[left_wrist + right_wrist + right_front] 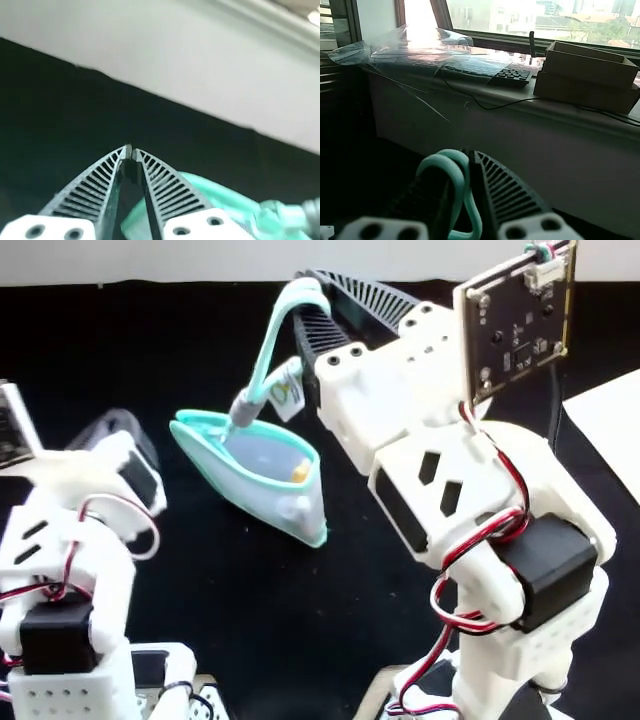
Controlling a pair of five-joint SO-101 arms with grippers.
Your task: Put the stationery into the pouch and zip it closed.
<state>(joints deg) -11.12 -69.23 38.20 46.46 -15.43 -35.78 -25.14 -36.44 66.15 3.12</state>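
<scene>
A: Where's the pouch (262, 485)?
B: In the high view it's on the black table (200, 620), just off centre toward 9 o'clock — mint green, mouth gaping, bluish lining on show.
A: Anything in it?
B: 1 small yellow thing (300, 471) near the rim, at the 3 o'clock end of the opening. What it is I cannot tell.
A: And the strap (268, 340)?
B: It rises from the pouch's upper edge toward 12 o'clock, drawn straight. A white tag (287, 397) hangs beside its lower end.
A: Who has it?
B: The right gripper (467, 156). Its 2 ribbed fingers are clenched on the strap's loop; in the right wrist view the mint loop sits pinched between them.
A: The left gripper (130, 151)?
B: Clenched too, on nothing — its fingertips meet at a point in its own view, with the pouch close by. In the high view the left arm (70, 570) stands at 8 o'clock, apart from the pouch.
A: The right arm (450, 470)?
B: It runs from 5 o'clock up to 12, with a circuit board (517, 315) at 1 o'clock.
A: Anything else?
B: A white sheet (612, 430) at 3 o'clock. Behind the right gripper there's a sill (520, 102) with a keyboard (487, 71) and 2 brown boxes (587, 75), 1 on the other.
</scene>
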